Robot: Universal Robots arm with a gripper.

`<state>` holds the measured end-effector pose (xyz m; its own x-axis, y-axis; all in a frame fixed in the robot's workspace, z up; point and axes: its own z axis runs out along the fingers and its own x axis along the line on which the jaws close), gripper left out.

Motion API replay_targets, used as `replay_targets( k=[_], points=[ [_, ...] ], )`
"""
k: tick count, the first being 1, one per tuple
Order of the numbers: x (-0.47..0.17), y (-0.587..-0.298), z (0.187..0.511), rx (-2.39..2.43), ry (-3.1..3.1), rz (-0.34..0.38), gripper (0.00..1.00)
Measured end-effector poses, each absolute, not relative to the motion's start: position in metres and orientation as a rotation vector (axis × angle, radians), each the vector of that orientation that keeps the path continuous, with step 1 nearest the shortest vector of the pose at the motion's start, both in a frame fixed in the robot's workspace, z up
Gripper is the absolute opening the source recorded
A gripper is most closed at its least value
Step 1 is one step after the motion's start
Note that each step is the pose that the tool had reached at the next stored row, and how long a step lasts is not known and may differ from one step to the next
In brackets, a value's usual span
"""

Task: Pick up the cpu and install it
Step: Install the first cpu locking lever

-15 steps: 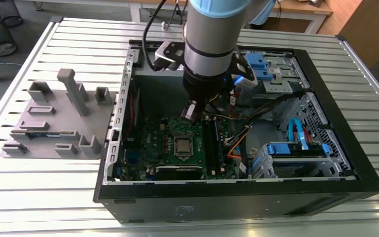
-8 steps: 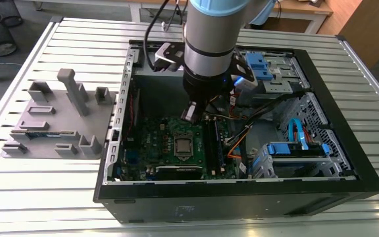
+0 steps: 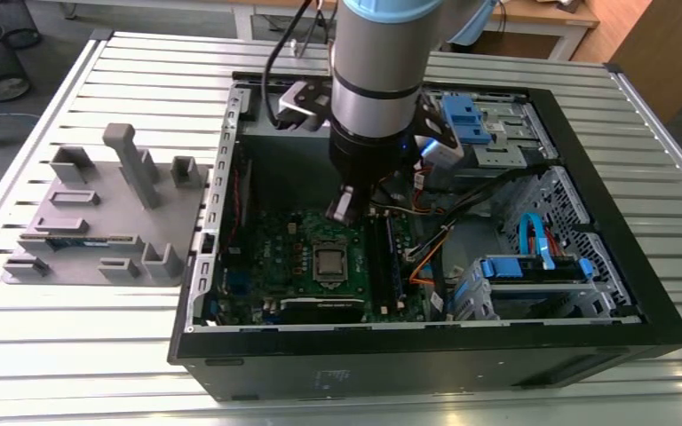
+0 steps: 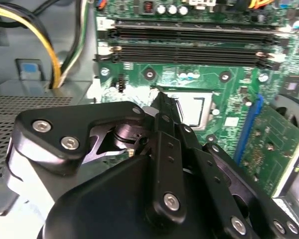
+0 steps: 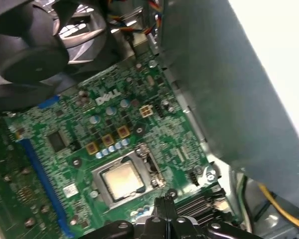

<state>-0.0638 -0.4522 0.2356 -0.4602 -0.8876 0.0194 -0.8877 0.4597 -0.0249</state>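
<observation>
You will find the cpu (image 3: 330,263) lying flat in its socket on the motherboard (image 3: 273,253), inside the open computer case (image 3: 436,359). Its silvery metal top faces straight up. The chip is square, so it has no long axis. In the first wrist view the cpu (image 5: 122,179) sits square within the socket frame (image 5: 142,157), its edges parallel to the frame's sides.

Your gripper (image 3: 344,209) hangs above the board, just beside the socket on the side nearer the memory slots, and apart from the chip. In both wrist views the gripper (image 4: 160,95) (image 5: 167,200) has its fingers drawn together to a narrow tip with nothing held between them.

The memory slots (image 4: 189,30) run in parallel beside the socket. A grey parts fixture (image 3: 92,222) stands on the slatted table (image 3: 81,355) at the exterior view's left.
</observation>
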Motion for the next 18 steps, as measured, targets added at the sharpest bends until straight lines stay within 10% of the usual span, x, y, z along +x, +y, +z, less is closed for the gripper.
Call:
replay_targets(
  k=[18],
  points=[
    [-0.0638, -0.4522, 0.2324, 1.606, -2.640, 0.161, 0.11]
  ],
)
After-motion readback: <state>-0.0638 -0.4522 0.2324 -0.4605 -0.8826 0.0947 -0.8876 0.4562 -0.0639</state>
